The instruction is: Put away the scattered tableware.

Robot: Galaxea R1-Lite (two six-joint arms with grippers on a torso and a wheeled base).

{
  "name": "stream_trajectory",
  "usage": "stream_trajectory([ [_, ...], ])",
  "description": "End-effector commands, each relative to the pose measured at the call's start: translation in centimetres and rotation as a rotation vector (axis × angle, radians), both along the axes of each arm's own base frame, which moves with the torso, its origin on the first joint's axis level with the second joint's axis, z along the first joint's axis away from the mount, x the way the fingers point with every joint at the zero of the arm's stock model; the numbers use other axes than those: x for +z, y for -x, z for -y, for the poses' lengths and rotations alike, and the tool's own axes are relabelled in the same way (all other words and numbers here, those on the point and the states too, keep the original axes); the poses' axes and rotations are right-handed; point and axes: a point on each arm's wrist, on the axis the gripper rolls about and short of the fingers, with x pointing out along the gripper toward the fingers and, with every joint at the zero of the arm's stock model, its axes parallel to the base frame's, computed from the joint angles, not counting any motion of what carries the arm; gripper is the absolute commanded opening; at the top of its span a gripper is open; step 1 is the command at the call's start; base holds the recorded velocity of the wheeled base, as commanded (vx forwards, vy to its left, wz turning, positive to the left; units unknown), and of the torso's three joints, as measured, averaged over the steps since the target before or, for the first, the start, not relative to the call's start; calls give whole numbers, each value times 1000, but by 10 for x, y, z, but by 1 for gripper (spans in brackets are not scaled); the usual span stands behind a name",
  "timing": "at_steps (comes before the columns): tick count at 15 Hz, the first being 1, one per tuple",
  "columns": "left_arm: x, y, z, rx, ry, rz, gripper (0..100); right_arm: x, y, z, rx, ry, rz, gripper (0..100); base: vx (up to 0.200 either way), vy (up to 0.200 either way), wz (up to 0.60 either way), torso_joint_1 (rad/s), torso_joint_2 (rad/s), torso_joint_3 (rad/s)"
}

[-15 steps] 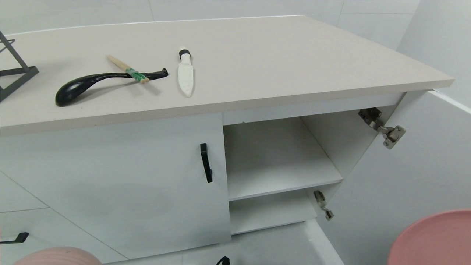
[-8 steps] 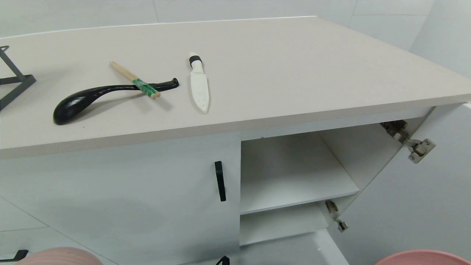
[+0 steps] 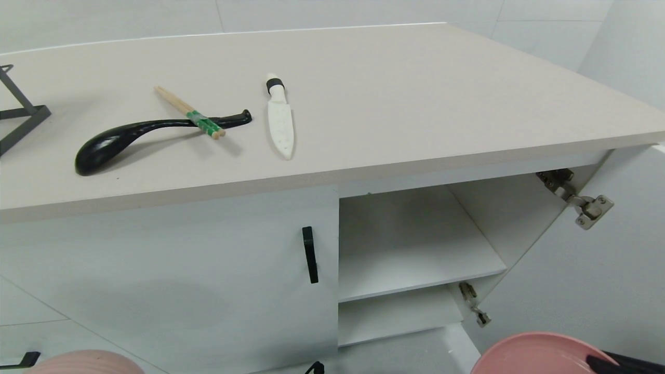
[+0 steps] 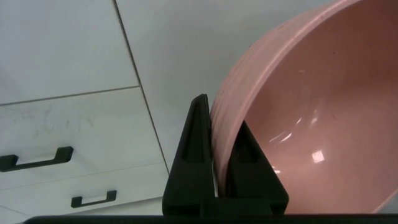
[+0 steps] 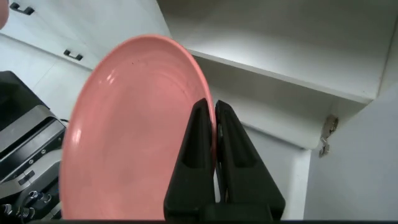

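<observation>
My left gripper [image 4: 219,149] is shut on the rim of a pink bowl [image 4: 311,112], whose edge peeks in at the bottom left of the head view [image 3: 83,362]. A pink plate [image 5: 130,130] is clamped by its rim in my right gripper [image 5: 214,143]; it shows at the bottom right of the head view [image 3: 530,356], low in front of the open cabinet [image 3: 410,244]. On the countertop [image 3: 415,93] lie a black ladle [image 3: 130,137], a pair of chopsticks [image 3: 189,111] across its handle, and a white knife [image 3: 280,122].
The cabinet's right door is swung open on hinges [image 3: 582,200], showing two bare white shelves [image 3: 405,270]. The left door with a black handle [image 3: 309,254] is closed. A black rack [image 3: 18,111] stands at the counter's far left. Drawers with black handles [image 4: 37,158] lie near the bowl.
The head camera shifted early on, then held. The pink plate dropped low in the head view, then rose and moved left toward the cabinet opening. The counter items have not moved.
</observation>
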Motion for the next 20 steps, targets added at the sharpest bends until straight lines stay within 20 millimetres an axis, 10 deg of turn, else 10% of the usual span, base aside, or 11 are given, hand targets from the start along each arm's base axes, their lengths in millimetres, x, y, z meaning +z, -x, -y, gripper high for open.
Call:
stream_trajectory([
  [1, 0, 0, 0, -1, 0, -1, 0, -7, -25, -5, 32, 13, -113, 0, 0, -200, 0, 2, 2, -2],
  [8, 0, 0, 0, 1, 1, -1, 0, -23, -40, -9, 64, 32, -158, 0, 0, -29, 0, 0, 0, 0],
  [20, 0, 0, 0, -1, -3, -1, 0, -65, -119, -47, 126, 74, -105, 0, 0, 0, 0, 0, 0, 0],
])
